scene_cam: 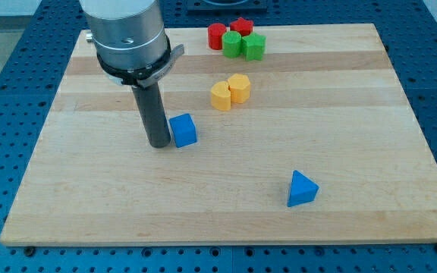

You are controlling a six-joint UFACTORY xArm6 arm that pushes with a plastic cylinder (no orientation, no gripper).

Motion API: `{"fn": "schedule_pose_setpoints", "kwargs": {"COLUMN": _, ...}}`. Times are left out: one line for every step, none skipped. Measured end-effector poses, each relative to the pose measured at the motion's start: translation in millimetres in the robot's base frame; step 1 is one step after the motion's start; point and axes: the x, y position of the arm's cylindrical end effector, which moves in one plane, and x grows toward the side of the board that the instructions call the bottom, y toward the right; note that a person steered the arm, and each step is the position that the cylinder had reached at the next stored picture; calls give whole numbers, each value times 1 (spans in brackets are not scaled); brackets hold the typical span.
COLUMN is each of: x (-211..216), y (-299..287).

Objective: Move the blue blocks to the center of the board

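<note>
**Mia:** Where is my tip [160,144]?

**Sam:** It sits on the wooden board [89,197], right at the left side of the blue cube [183,130]. The two look like they are touching, or almost. I cannot tell which.

**Mia:** Does it hold the cube? Are there fingers?

**Sam:** No fingers show. It is just a straight dark rod, so it holds nothing and has nothing to open or close.

**Mia:** Where is the other blue one?

**Sam:** The blue triangle block [302,189] is well away from the blue cube, down and to the view's right of it.

**Mia:** What else is near the cube?

**Sam:** Two yellow blocks [231,92] sit close together, up and to the right of the cube. Farther up past them, at the board's top edge, two red blocks [227,31] and two green blocks [244,45] are bunched together.
</note>
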Motion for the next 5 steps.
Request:
{"fn": "schedule_pose_setpoints", "kwargs": {"x": -1, "y": 32}}
{"fn": "schedule_pose_setpoints", "kwargs": {"x": -4, "y": 45}}
{"fn": "schedule_pose_setpoints", "kwargs": {"x": 7, "y": 45}}
{"fn": "schedule_pose_setpoints", "kwargs": {"x": 10, "y": 54}}
{"fn": "schedule_pose_setpoints", "kwargs": {"x": -4, "y": 63}}
